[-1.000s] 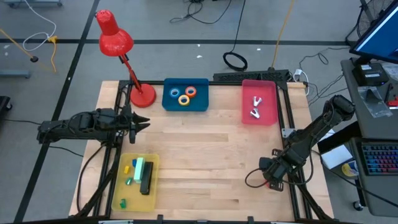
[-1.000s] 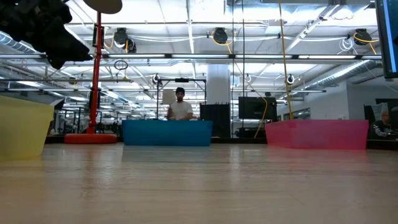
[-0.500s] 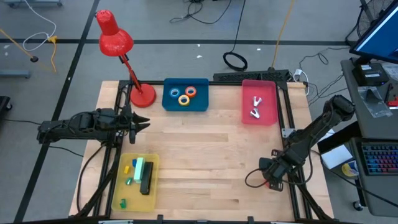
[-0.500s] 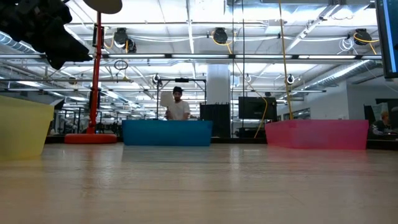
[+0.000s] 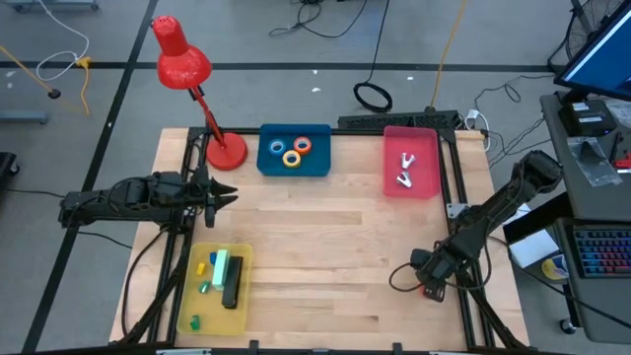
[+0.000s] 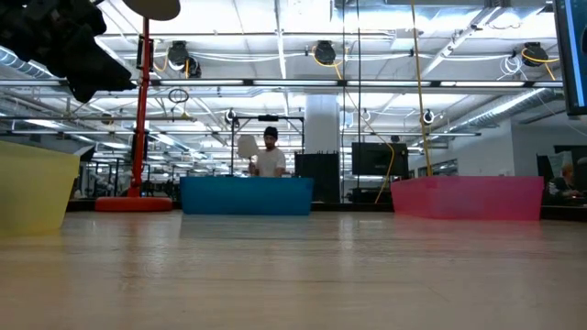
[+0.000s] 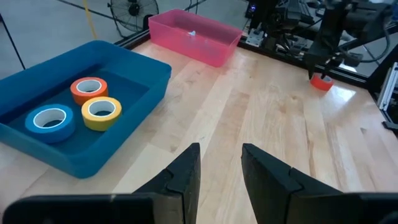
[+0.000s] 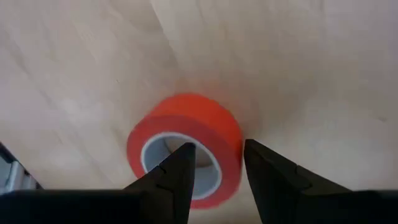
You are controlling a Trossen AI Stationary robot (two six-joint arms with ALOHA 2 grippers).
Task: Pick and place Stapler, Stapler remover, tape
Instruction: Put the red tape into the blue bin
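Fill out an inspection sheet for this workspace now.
Surface: wooden table, bare in the middle.
Job's things: blue, yellow and orange tape rolls in the blue bin; red tape roll on the table's right edge; staple removers in the pink bin; stapler in the yellow bin.
Clutter: red lamp; small coloured bits in the yellow bin.
Grippers: left gripper hovers, jaws open, empty; right gripper at the red roll.
Cables: black coil on the floor.
Surroundings: person beyond the table.

red tape (image 8: pixel 186 149) part-hidden by right pincer (image 8: pixel 219 163)
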